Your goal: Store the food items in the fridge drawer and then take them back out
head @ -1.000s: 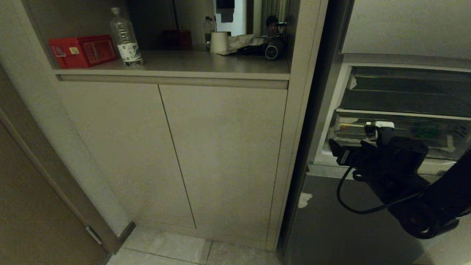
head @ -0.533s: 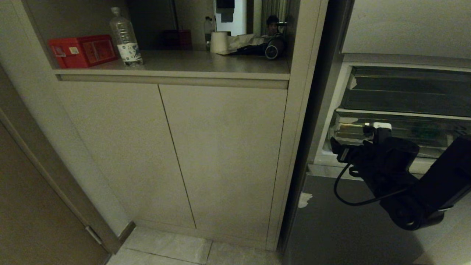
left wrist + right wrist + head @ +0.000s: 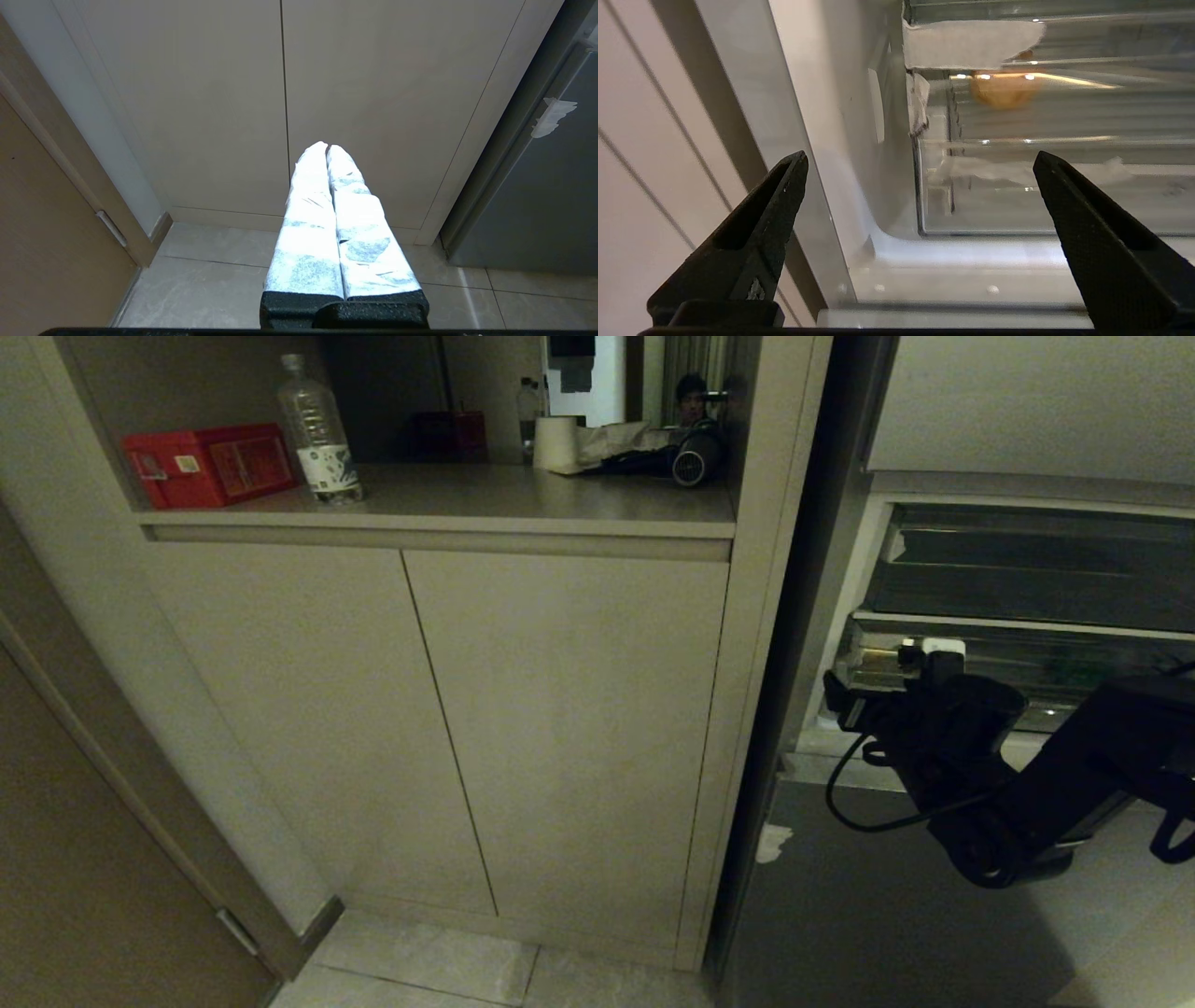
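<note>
Right gripper (image 3: 920, 158): it hangs just in front of the open fridge, low on the right of the scene, black fingers (image 3: 761, 210) spread wide and holding nothing.
Right arm (image 3: 1055, 775): black, reaching in from the right, a looped cable hanging under the wrist.
Fridge drawer (image 3: 1017, 186): the clear plastic front sits directly ahead of the spread fingers, apart from them, with white tape scraps (image 3: 966, 42) at its left corner (torn edges).
Food items: a dim green patch (image 3: 1074, 667) shows through the clear plastic in the head view; an orange-brown rounded shape (image 3: 1004, 91) shows blurred farther inside in the right wrist view. What either one is cannot be told.
Left gripper (image 3: 327, 147): low by the cabinet doors (image 3: 280, 93), white-wrapped fingers pressed together, empty, pointing at the seam between the doors.
Counter shelf (image 3: 523, 495): far left, carrying a red box (image 3: 210, 462) and a clear bottle (image 3: 317, 429).
</note>
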{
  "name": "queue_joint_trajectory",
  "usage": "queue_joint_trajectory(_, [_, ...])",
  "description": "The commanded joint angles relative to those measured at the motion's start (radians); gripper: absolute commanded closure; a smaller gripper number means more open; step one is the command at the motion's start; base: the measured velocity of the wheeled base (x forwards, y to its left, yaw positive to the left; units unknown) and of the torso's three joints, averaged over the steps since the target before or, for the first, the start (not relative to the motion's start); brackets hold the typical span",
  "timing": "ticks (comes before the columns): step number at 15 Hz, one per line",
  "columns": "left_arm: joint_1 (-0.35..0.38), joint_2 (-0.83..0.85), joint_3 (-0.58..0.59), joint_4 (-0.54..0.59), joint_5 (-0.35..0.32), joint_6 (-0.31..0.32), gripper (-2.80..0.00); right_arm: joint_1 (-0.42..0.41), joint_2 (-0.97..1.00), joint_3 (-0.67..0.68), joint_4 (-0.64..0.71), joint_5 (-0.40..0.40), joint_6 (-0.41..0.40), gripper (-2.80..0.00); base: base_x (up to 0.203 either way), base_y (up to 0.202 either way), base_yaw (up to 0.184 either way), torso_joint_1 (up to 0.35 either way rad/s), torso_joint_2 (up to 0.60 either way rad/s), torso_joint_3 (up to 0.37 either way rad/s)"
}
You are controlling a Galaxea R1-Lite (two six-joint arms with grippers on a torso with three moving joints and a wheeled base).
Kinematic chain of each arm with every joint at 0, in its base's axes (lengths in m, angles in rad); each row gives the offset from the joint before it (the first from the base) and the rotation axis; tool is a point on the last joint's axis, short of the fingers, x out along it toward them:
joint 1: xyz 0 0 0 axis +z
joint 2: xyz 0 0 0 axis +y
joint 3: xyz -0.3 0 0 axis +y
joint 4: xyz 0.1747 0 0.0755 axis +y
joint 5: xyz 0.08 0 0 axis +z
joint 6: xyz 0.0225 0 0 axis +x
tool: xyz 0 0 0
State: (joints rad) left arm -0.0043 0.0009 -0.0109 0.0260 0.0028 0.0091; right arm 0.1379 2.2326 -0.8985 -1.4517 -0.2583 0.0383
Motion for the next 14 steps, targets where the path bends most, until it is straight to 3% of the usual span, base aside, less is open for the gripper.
queue_joint_trajectory(1, [0.000,0.001,0.000,0.000,0.000,0.000,0.00,0.000,0.037,-0.046,-0.009,-0.002,0.000,-2.80,0.000,0.000,0.000,0.000,0.00,0.000])
queue_joint_trajectory(14, [0.000,0.001,0.000,0.000,0.000,0.000,0.00,-0.046,0.016,-0.088,-0.007,0.005,-0.026,-2.80,0.000,0.000,0.000,0.000,0.00,0.000])
